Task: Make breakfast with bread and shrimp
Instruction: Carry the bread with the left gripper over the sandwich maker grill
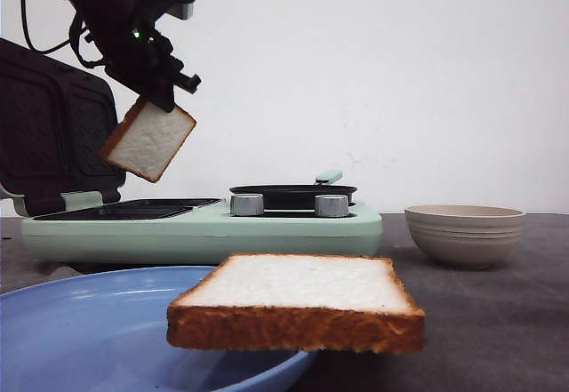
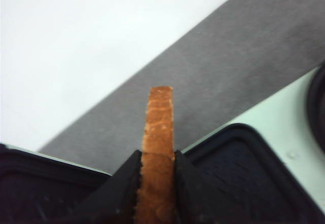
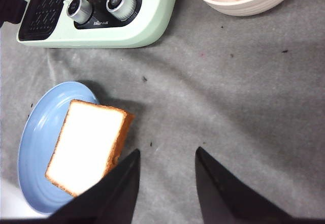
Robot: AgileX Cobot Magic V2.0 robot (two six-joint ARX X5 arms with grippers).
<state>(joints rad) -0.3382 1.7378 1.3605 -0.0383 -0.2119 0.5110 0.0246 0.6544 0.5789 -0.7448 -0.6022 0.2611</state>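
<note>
Bread slice (image 1: 148, 140) in left gripper (image 1: 165, 100)

Setting: a staged test bench arranged as a kitchen, not a working home kitchen. Evidence: the counter (image 1: 498, 321) is covered with plain grey cloth and backed by a bare white wall (image 1: 400, 72). Kitchen items present: 1 mint-green breakfast maker (image 1: 204, 228) with 2 silver knobs and a small pan, 1 blue plate (image 1: 80, 330), and 1 beige bowl (image 1: 465, 232). A cabled robot arm (image 1: 124, 19) operates above the appliance.
</note>
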